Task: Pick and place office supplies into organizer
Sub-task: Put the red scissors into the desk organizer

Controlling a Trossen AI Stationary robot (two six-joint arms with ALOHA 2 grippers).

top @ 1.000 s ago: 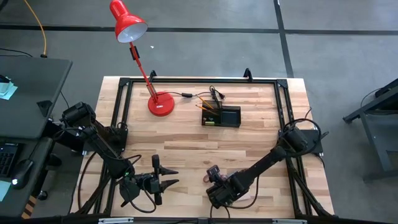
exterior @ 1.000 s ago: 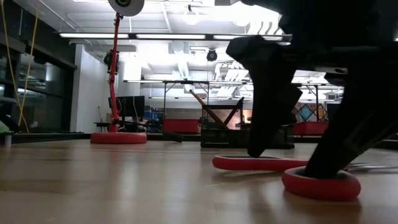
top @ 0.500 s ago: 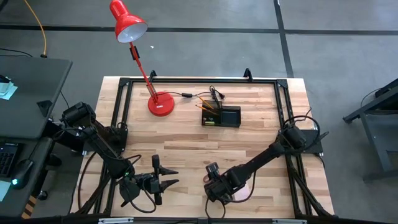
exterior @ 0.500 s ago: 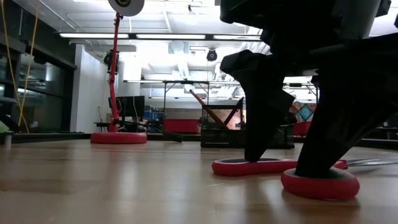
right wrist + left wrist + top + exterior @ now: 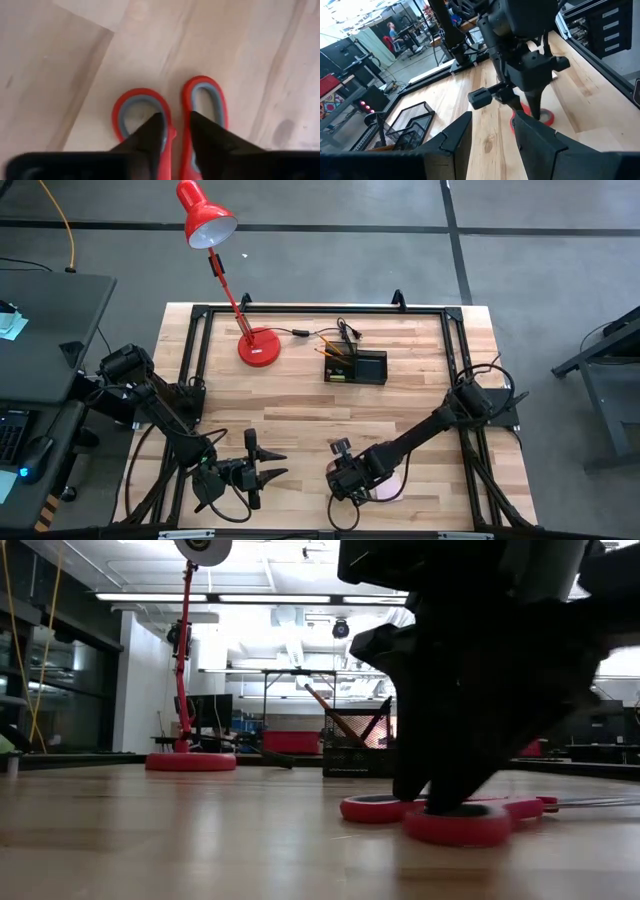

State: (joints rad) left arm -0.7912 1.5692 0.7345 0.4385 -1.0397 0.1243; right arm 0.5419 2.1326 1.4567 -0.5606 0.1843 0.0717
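Shifted toward the table's near-left since a second ago, with the right gripper [image 5: 346,480] lowered onto the red-handled scissors [image 5: 167,117] and closing; fingertips [image 5: 150,131] set either side of the bar between the two handle loops, narrowed around it though not visibly clamped tight. Scissors flat on the wood, well apart from the organizer [image 5: 356,367] and on its near side. Pencils [image 5: 331,350] already standing in that organizer, beside the lamp base [image 5: 259,346]. Left gripper [image 5: 262,473] parked near the scissors, spread and empty. Remaining, by judgement: finishing the grip, lifting, carrying to the organizer.
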